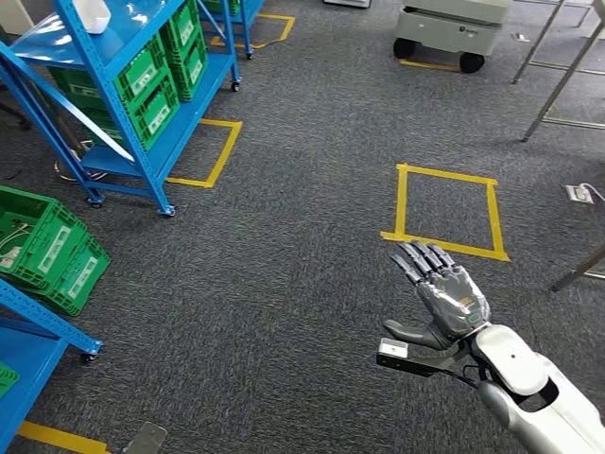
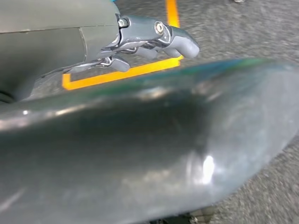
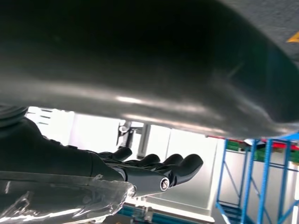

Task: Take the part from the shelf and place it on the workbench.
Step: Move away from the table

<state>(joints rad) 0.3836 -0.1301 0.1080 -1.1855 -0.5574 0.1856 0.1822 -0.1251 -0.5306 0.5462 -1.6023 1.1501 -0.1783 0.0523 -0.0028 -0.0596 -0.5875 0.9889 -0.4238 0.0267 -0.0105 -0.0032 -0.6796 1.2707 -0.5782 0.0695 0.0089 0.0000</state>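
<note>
A: So, where's the part?

B: Probably the white piece (image 1: 91,14) on the shelf (image 1: 107,57), upper left of the frame.

A: Hands?

B: Right hand (image 1: 442,298) flat, fingers straight, holding nothing. Left hand (image 2: 148,39) looks empty too, fingers partly curled.

A: Approach?

B: Turn left, cross the carpet (image 1: 285,284), and mind the green crates (image 1: 46,248) at left.

We note a rough, matt grey carpet (image 1: 300,274) marked with glossy yellow tape (image 1: 442,248). The shelf (image 1: 107,57) is smooth blue-painted metal holding green plastic crates (image 1: 153,90). The right hand (image 1: 442,293) looks metallic grey; its arm (image 1: 542,397) is glossy silver.
</note>
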